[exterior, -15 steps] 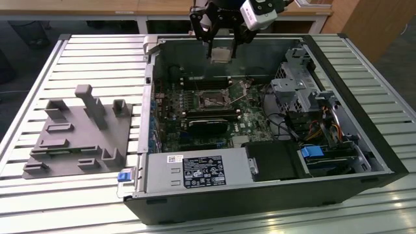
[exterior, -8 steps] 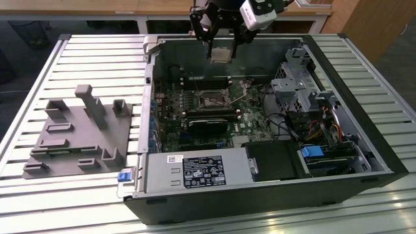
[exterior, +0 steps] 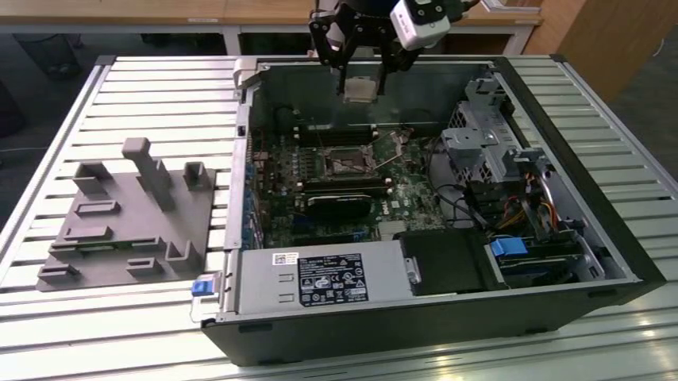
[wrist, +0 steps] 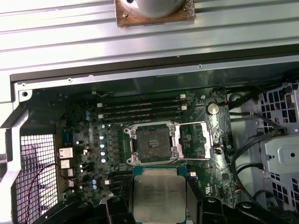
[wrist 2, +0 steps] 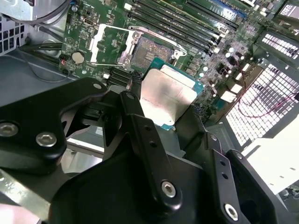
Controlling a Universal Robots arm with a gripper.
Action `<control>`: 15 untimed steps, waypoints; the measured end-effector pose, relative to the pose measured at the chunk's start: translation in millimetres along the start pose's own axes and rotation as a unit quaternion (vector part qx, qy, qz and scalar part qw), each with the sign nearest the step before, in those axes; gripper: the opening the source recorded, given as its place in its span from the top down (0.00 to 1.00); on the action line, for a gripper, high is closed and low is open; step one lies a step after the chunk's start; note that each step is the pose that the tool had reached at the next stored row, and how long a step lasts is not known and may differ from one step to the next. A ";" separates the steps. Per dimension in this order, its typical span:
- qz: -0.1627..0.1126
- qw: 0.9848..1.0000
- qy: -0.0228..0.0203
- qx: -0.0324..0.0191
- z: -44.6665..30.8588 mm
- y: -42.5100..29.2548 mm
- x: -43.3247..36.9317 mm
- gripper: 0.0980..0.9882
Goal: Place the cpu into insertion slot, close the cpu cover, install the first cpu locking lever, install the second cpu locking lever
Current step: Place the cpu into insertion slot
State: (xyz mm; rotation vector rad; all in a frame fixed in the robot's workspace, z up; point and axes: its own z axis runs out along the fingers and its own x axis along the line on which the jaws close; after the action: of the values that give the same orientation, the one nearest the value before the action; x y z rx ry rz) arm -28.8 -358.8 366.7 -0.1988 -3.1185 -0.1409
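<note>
- Gripper (exterior: 361,86) jaws clamped on the cpu (wrist: 159,193) edges, held raised and slightly off the insertion slot (wrist: 153,143); cpu cover (wrist: 208,140) open beside the slot.
- Risk: an offset or tilt on lowering would likely bend the slot's pins.

Slatted metal table (exterior: 159,87) with an open computer case (exterior: 424,325) beside a grey fixture block (exterior: 127,230)

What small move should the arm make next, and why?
Probably shift the gripper until its silvery-grey square cpu hangs over the dark square insertion slot: the slot is bare, the silvery metal cpu cover stands open, and the held cpu is apart from it.
</note>
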 end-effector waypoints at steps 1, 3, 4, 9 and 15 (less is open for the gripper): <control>0.001 1.000 0.000 0.000 0.0 0.0 0.0 0.50; 0.002 1.000 0.000 0.000 0.0 0.0 0.0 0.50; 0.003 1.000 0.000 0.000 0.0 0.0 0.0 0.50; 0.008 1.000 -0.001 0.000 0.0 0.0 0.0 0.50; 0.015 1.000 -0.001 0.000 0.0 0.0 0.0 0.50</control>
State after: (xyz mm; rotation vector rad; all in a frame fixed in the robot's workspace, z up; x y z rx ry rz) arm -28.8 -358.8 366.7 -0.2445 -3.1165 -0.1413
